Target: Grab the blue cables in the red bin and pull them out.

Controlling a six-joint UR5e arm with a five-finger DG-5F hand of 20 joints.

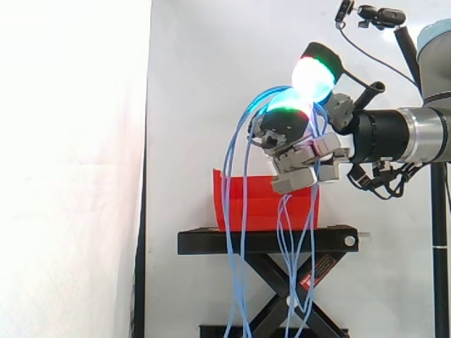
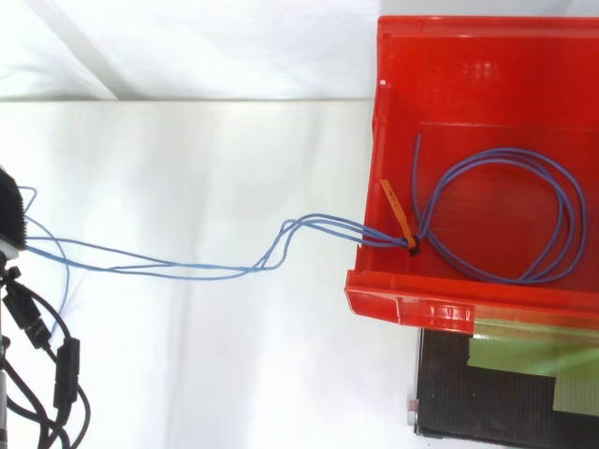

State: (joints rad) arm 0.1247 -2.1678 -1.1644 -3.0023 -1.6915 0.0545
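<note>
I see the robot hand raised above the red bin, fingers curled tight around a bundle of blue cables. Strands drape over it and hang past the black stand. From above, one loop lies inside the bin, strands crossing its left wall beside an orange tie.

1. The hand reaches in from the right, above the red bin, with its fingers curled round the blue cables.
2. Two fingertip pads glow: one white and green, raised high, and one cyan-green, lower, at the top of the cables.
3. The cables arch over the hand and hang in long loops — some across the bin's left part, some beneath the hand — down past the black stand.
4. The bin sits on the stand, before a white curtain.
</note>
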